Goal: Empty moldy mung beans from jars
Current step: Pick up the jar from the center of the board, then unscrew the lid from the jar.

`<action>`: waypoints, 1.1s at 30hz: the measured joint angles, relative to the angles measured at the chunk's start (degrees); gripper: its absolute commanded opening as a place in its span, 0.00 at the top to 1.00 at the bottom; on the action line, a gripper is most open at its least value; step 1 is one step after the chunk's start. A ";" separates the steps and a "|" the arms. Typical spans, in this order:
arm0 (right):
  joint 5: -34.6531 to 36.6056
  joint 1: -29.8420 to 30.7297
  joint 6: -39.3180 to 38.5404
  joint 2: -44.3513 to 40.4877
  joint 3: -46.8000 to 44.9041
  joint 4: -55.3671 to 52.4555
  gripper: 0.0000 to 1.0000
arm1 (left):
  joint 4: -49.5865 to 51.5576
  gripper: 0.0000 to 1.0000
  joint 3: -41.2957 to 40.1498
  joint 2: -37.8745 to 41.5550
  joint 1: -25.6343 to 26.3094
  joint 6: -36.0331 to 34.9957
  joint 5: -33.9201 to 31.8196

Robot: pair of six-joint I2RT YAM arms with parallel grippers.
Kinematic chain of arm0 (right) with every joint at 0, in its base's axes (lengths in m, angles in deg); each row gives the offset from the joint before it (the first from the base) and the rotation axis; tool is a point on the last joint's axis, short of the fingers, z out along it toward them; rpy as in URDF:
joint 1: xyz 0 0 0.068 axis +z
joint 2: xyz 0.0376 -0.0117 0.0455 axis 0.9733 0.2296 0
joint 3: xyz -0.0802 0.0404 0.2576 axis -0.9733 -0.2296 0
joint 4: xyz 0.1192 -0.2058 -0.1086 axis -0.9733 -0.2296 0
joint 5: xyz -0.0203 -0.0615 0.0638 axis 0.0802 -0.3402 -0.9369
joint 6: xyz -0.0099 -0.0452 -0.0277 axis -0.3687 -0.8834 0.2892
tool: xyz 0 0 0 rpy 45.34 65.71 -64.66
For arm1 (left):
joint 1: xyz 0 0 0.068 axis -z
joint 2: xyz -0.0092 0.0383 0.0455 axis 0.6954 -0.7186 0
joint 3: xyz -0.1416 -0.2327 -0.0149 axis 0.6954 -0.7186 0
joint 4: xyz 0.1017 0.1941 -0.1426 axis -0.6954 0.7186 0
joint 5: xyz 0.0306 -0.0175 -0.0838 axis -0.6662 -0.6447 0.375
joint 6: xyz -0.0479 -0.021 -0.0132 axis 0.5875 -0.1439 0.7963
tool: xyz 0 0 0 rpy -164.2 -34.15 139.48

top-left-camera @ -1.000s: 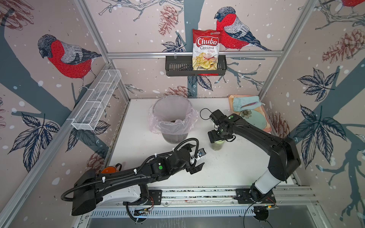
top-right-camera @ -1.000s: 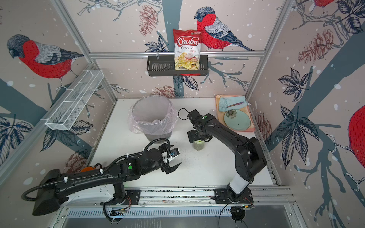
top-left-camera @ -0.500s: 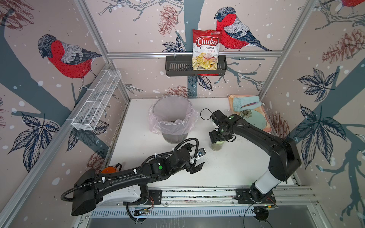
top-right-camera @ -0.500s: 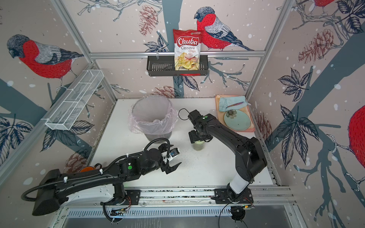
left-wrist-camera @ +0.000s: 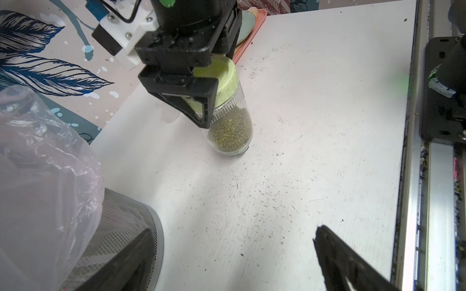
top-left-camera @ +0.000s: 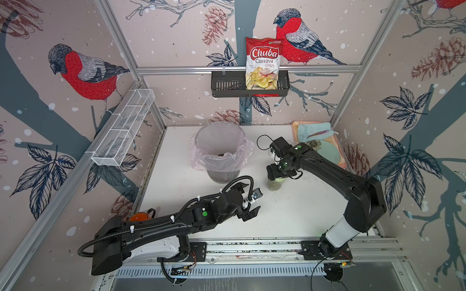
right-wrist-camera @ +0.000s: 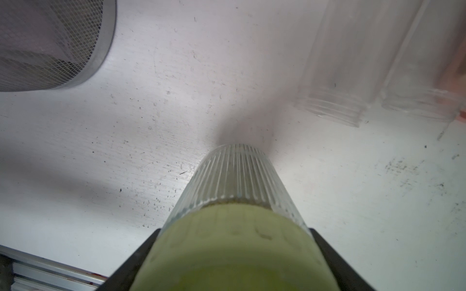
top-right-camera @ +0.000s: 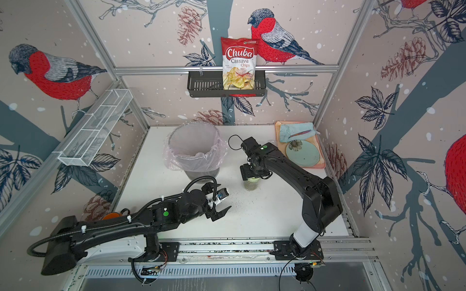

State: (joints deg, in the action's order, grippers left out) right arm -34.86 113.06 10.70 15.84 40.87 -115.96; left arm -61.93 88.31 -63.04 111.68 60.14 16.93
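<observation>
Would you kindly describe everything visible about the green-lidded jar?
The jar is clear ribbed glass with a pale green lid still on, mostly filled with olive mung beans. It is held upright just above the white table, near the lined bin. The right tool clasps the lid from above; nothing else touches it.

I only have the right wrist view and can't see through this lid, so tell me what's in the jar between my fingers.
Observer: Olive mung beans fill the jar almost to its ribbed neck.
Operator: Report the left hand.
Observer: The left hand is open and empty over the table, apart from the jar, to its left and nearer the robot's base.
</observation>
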 measured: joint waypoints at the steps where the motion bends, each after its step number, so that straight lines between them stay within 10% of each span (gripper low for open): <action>1: -0.26 -0.02 0.02 -0.26 0.42 -0.11 0.51 | -0.02 0.03 0.17 -0.04 0.00 -0.02 -0.24; 19: -9.79 -0.35 1.33 -7.80 6.64 -8.13 0.53 | -1.88 0.03 7.30 -7.28 0.00 -0.02 4.57; 33: -15.76 -0.26 2.82 -11.28 8.85 -10.82 0.55 | -13.27 0.03 9.51 -14.51 0.00 2.34 -6.27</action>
State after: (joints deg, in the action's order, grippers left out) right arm -50.62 112.80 13.52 4.56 49.72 -126.78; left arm -75.20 97.82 -77.55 111.68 62.48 10.66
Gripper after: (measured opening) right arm 0.816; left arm 0.968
